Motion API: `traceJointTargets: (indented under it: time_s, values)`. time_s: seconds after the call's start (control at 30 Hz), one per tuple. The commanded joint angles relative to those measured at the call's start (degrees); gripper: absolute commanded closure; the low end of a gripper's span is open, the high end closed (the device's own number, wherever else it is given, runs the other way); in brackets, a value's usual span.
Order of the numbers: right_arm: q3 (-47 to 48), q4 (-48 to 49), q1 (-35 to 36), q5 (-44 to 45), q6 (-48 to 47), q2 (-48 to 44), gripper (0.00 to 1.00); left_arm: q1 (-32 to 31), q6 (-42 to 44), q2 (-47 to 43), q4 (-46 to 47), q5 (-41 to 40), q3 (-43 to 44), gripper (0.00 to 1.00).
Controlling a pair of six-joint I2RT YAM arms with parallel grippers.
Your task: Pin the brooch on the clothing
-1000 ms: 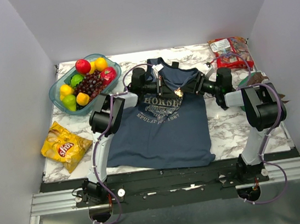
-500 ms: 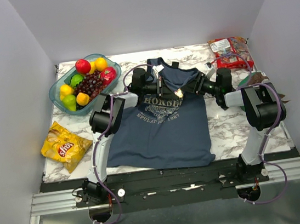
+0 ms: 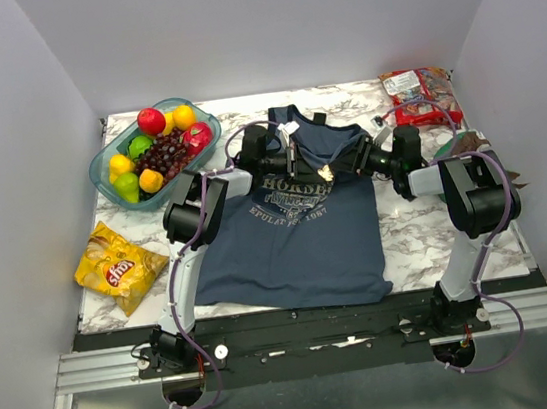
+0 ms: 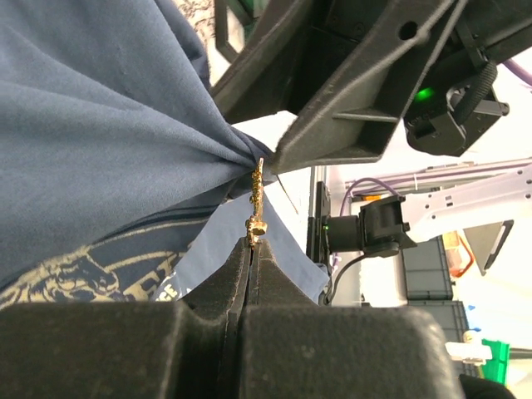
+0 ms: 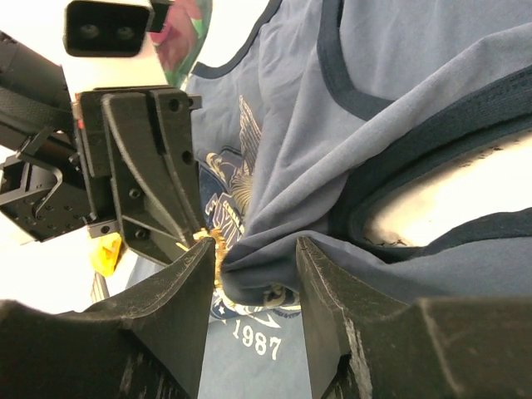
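The slate-blue clothing (image 3: 289, 248) lies flat mid-table with its "HORSES" print up. Both grippers meet over its chest. My left gripper (image 4: 253, 243) is shut on the tiny gold brooch (image 4: 257, 195), which stands out of its tips and touches a bunched fold of fabric (image 4: 191, 141). My right gripper (image 5: 253, 249) is part open around that raised fold of clothing (image 5: 274, 249). The brooch (image 5: 208, 243) shows as a gold edge against its left finger. From above, the brooch (image 3: 326, 171) glints between the two grippers.
A clear tray (image 3: 100, 175) of fruit sits at the back left. A yellow chips bag (image 3: 120, 267) lies at the left. A red snack bag (image 3: 418, 95) lies at the back right.
The right jaws have narrowed slightly on the fold. The brooch and both arms have barely shifted.
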Motion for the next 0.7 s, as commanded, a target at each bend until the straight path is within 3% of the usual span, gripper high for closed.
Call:
traceJointTargets:
  time_s: [0.0,0.1,0.23,0.37,0.67]
  values:
    - [-0.4,-0.5,0.3,-2.4,-1.1,1.2,0.49,-0.3,6.3,-1.8,-10.6,-1.8,1.4,1.00]
    - [-0.4,-0.3,0.3,-2.7,-0.8,1.9,0.49,-0.2,15.7,-2.6,-22.8,-3.8,4.1,1.00]
    - [-1.5,3.8,0.3,-4.8,2.1,3.6,0.49,-0.3,20.1,-3.0,-27.7,-4.1,5.7,1.00]
    - [-2.2,5.6,0.4,-5.4,2.9,4.1,0.43,-0.4,17.9,-3.2,-23.4,-1.8,3.1,1.00]
    - [-3.0,7.2,0.3,-5.1,4.6,5.4,0.43,-0.4,1.5,-0.8,-3.1,3.2,0.5,1.00]
